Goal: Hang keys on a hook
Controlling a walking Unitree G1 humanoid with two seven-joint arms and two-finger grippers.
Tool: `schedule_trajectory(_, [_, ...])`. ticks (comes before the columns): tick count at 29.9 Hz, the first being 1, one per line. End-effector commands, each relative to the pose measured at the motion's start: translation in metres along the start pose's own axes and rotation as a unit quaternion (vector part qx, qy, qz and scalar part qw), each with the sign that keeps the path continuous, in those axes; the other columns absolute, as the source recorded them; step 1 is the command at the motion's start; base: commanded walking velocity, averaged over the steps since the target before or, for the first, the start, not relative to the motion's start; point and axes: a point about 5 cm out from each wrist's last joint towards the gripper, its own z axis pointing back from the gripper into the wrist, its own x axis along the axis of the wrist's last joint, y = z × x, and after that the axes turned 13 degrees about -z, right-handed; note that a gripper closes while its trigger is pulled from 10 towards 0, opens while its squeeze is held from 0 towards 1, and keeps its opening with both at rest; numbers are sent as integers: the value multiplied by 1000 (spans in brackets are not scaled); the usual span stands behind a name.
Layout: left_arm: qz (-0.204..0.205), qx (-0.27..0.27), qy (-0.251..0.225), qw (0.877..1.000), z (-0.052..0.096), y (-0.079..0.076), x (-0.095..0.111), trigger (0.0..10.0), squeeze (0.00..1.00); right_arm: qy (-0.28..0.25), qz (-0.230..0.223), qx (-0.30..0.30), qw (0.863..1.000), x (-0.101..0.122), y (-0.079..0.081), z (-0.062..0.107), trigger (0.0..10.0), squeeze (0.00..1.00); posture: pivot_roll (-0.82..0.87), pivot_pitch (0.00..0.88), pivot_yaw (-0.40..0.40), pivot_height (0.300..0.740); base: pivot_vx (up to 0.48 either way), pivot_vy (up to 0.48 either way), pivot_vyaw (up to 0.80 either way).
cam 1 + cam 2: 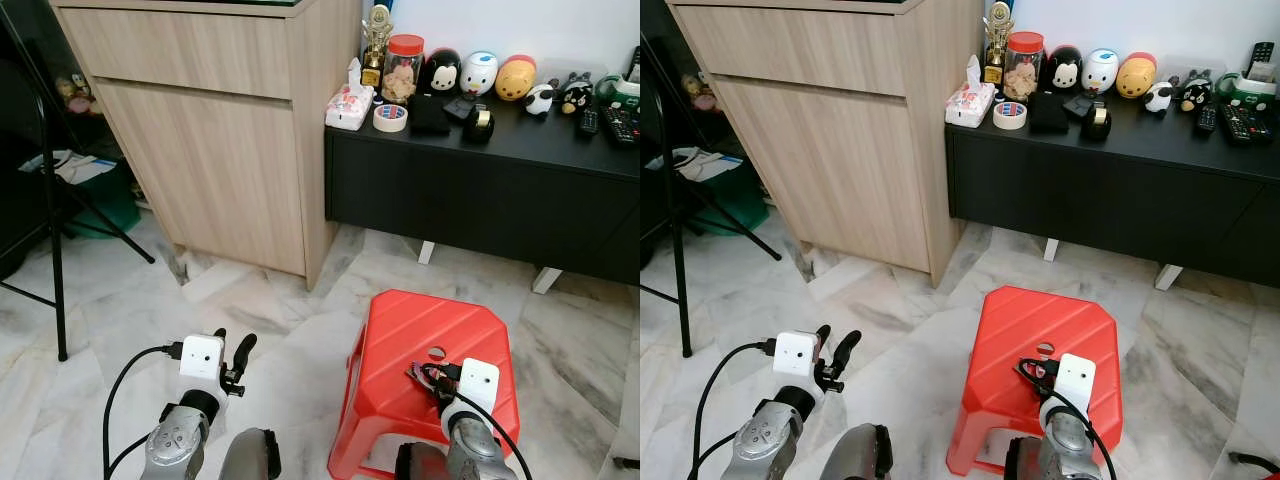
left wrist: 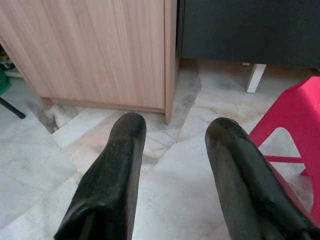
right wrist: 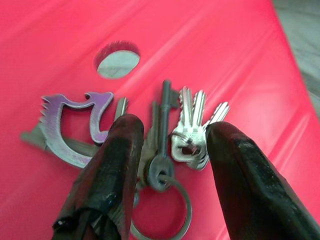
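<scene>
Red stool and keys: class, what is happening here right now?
The robot's right hand is down over a bunch of keys lying on the red stool, its open fingers on either side of them, not yet closed. The left hand hangs open above the marble floor, beside the stool.

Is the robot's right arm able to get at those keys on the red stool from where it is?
Probably yes. The right gripper is open right over the keys on the red stool, a finger on either side, with nothing between them.
</scene>
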Motion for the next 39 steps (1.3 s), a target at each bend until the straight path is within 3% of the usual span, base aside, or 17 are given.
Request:
schedule_trajectory(1, [-11, -7, 8, 1000, 0, -2, -3, 10000, 0, -25, -10, -4, 1000, 10, -1, -1, 10000, 0, 94, 55, 5, 611, 0, 0, 0])
schedule_trajectory(12, [-13, -13, 6, 1000, -2, -4, -2, 10000, 0, -34, -13, -10, 999, 11, -3, 0, 10000, 0, 92, 56, 6, 611, 0, 0, 0])
schedule_trajectory(17, [-14, -14, 8, 1000, -1, -4, -4, 10000, 0, -3, 7, -23, 1000, 0, -8, 1, 10000, 0, 93, 56, 6, 611, 0, 0, 0])
schedule_trajectory(39, [-17, -13, 9, 1000, -1, -4, -5, 10000, 0, 34, 25, -7, 999, -2, -4, -2, 10000, 0, 99, 58, 6, 611, 0, 0, 0])
